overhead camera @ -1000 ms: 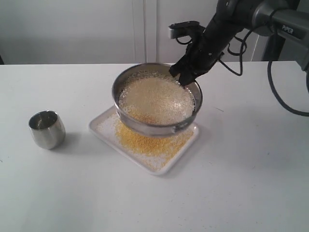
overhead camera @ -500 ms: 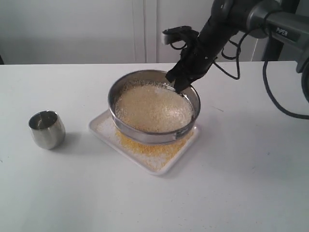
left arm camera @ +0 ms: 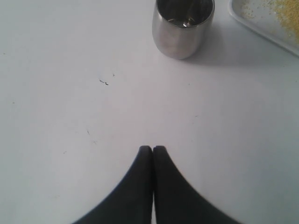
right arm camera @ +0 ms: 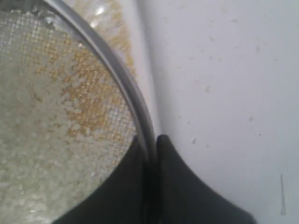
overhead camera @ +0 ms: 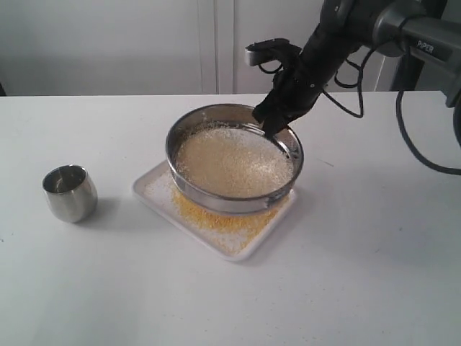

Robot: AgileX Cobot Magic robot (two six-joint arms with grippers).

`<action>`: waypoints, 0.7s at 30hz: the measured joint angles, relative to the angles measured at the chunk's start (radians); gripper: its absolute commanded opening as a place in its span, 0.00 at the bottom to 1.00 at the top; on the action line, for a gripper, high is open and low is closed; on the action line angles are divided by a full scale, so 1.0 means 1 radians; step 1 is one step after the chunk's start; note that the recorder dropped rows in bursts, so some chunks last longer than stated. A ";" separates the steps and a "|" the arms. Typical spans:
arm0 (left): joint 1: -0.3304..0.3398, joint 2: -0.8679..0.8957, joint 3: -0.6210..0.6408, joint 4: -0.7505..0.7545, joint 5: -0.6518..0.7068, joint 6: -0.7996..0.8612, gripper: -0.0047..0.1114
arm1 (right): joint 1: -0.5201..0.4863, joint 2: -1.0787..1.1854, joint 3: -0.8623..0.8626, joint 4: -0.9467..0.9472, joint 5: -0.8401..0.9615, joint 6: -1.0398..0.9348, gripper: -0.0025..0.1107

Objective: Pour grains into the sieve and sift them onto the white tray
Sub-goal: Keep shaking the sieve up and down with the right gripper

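Sieve [overhead camera: 234,160]: raised just above the white tray [overhead camera: 149,190], with its far rim gripped by the right gripper [overhead camera: 272,124].
Right gripper: clamped on the sieve's steel rim, 1 finger inside the ring and 1 outside, as the right wrist view shows.
Left gripper [left arm camera: 153,149]: fingertips pressed together with nothing between them, over bare table [overhead camera: 360,274] near the steel cup [overhead camera: 70,192].
Grains [overhead camera: 232,162]: pale, rice-like ones cover the mesh inside the sieve. Fine yellow ones lie on the tray beneath it, with a thin whitish scatter toward the tray's left corner.
White tray: flat on the table, mostly under the sieve, with its near corner and left edge showing.
Steel cup: upright on the table, well apart from the tray, on the left of the exterior view.
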 measured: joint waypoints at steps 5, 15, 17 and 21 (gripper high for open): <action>0.000 0.000 0.000 0.000 0.000 0.000 0.04 | -0.002 0.002 0.000 0.066 -0.100 0.162 0.02; 0.000 0.000 0.000 0.000 0.000 0.000 0.04 | -0.030 -0.004 0.000 0.044 -0.027 0.054 0.02; 0.000 0.000 0.000 0.000 0.000 0.000 0.04 | -0.019 -0.009 0.000 -0.034 0.008 0.154 0.02; 0.000 0.000 0.000 0.000 0.000 0.000 0.04 | -0.019 0.003 0.002 0.008 -0.009 0.119 0.02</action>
